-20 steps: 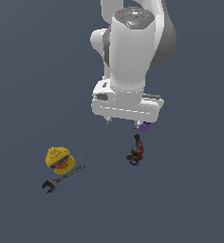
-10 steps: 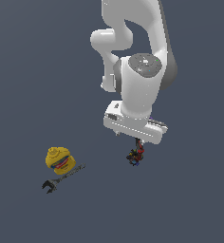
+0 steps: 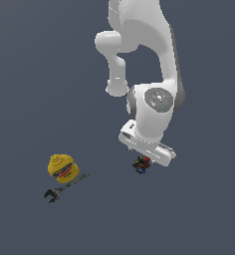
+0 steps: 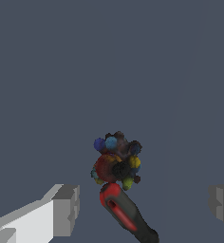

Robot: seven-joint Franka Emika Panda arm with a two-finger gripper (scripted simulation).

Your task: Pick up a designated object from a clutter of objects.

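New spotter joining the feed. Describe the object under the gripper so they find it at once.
Follow the white arm down to its gripper; the small dark object lies on the floor right below it. Unlike the yellow toy head and the wrench toward the exterior view's left, it is a knobbly multicoloured cluster beside a red-and-black handle.

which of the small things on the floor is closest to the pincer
The dark red-black-blue object, right under the open pincer and between its fingers. The yellow toy and wrench lie together far off toward the exterior view's left.
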